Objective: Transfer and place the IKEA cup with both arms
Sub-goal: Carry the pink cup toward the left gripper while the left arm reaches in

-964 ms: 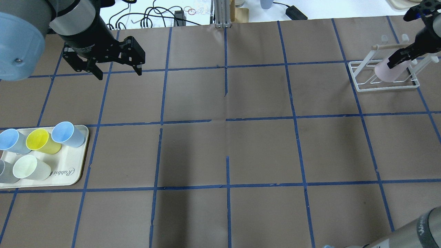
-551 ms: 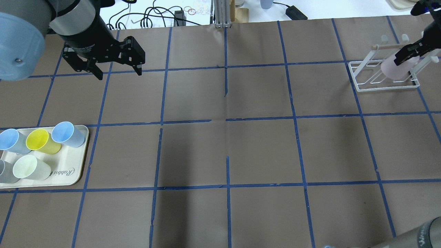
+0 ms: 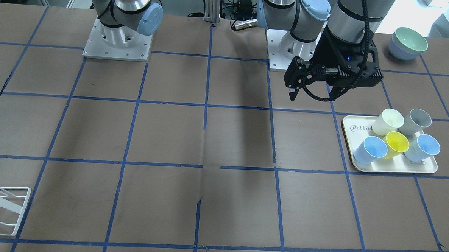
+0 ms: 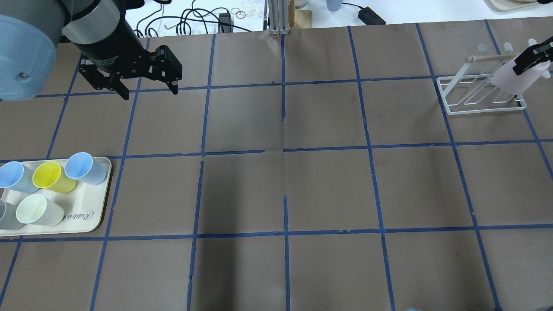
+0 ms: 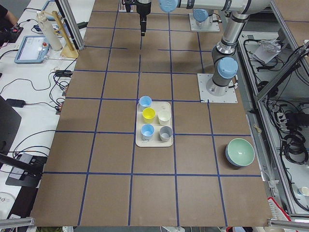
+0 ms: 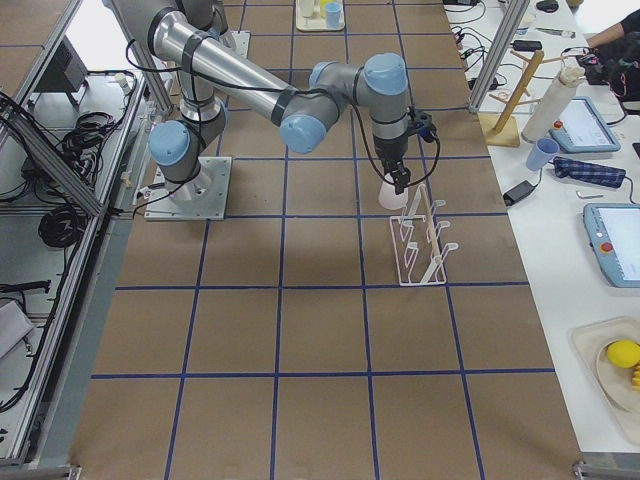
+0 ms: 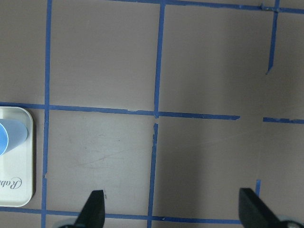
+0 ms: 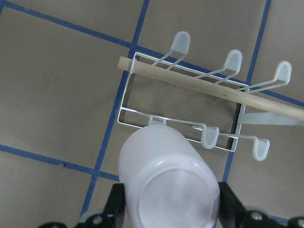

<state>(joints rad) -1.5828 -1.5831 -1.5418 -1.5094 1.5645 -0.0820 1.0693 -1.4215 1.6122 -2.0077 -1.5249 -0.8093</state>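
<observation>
Brown matte paper covers the tabletop [image 4: 328, 190], ruled into big squares by strips of blue tape. At its far right corner stands a rack [image 6: 420, 245] of thin white wire with rounded hook tips, topped by a pale wooden dowel [image 8: 199, 84]. Over the rack's near end the right arm [image 6: 250, 90] holds the IKEA cup [image 4: 514, 80], a smooth, pale pink, tapered plastic tumbler. The jaws are closed on its sides, one black finger [image 8: 116, 204] on each flank, and the cup's flat, closed base faces the wrist camera. Whether the cup touches the wire cannot be told.

Well apart, over the far left of the tabletop, the left arm [image 3: 350, 18] hangs with its jaws spread wide and nothing between them. Nearer the robot lies a cream tray [image 4: 82, 203] with rounded corners. It carries five tumblers of the same shape: two light blue, one bright yellow, one pale yellow, one grey.
</observation>
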